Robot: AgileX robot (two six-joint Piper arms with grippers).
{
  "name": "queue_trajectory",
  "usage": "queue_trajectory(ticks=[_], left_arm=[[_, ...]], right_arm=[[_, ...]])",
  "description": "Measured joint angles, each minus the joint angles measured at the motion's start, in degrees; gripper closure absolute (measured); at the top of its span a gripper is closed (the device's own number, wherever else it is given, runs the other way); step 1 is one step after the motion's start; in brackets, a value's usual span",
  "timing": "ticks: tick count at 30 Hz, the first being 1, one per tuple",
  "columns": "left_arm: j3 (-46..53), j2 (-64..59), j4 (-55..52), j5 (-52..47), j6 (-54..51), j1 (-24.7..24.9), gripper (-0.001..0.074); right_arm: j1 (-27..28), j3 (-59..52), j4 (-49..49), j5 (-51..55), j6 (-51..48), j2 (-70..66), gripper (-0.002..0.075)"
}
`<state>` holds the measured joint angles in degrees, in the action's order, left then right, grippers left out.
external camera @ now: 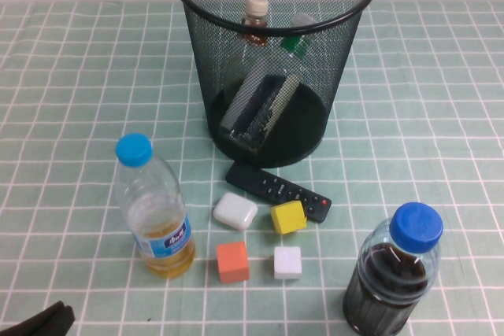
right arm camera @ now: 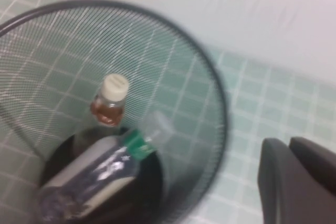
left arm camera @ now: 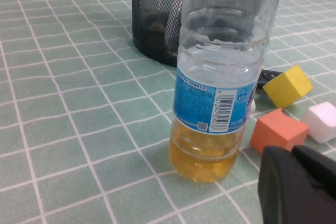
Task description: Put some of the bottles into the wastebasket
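The black wire-mesh wastebasket [external camera: 201, 76] stands at the back middle of the table. Both clear bottles are inside it. The small one with the cream cap and brown neck [external camera: 254, 20] stands upright. The larger one with the green and white label [external camera: 264, 104] leans beside it. The right wrist view shows them from above: the small bottle [right arm camera: 111, 100], the larger bottle [right arm camera: 97, 174] and the wastebasket rim [right arm camera: 212, 85]. My right gripper [right arm camera: 290, 142] is shut and empty, above and beside the rim. My left gripper [left arm camera: 294, 153] is shut and empty, low by the front left corner [external camera: 39, 322].
A blue-capped bottle of yellow liquid [external camera: 153, 210] stands front left, close to my left gripper. A blue-capped bottle of dark liquid [external camera: 394, 273] stands front right. Between them lie a black remote [external camera: 278, 190], a white case [external camera: 235, 211], and yellow [external camera: 288, 217], orange [external camera: 232, 261] and white [external camera: 287, 262] cubes.
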<state>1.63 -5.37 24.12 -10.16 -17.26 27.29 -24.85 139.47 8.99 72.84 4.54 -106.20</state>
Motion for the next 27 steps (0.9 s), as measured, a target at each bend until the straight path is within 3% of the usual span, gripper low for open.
queue_trajectory(ticks=[4, 9, 14, 17, 22, 27], left_arm=[[0.0, 0.0, 0.0, 0.0, 0.0, 0.0, 0.0739], [0.0, 0.0, 0.0, 0.0, 0.0, 0.0, 0.0739], [0.0, 0.0, 0.0, 0.0, 0.0, 0.0, 0.0739], [0.0, 0.0, 0.0, 0.0, 0.0, 0.0, 0.0739], [0.0, 0.0, 0.0, 0.0, 0.0, 0.0, 0.0739], [0.0, 0.0, 0.0, 0.0, 0.0, 0.0, 0.0739]], right_arm=[[2.4, -2.3, -0.2, 0.0, -4.0, 4.9, 0.0733], [3.3, -16.8, 0.4, -1.1, -8.1, 16.5, 0.0733], [3.4, -42.1, 1.3, -14.6, -10.2, 33.1, 0.0733], [5.3, -62.2, 0.5, -28.7, -10.4, 44.0, 0.0733], [12.7, -92.6, -3.2, -47.9, -10.6, 64.2, 0.0733], [19.7, -114.3, -4.9, -58.1, -10.6, 81.2, 0.0733]])
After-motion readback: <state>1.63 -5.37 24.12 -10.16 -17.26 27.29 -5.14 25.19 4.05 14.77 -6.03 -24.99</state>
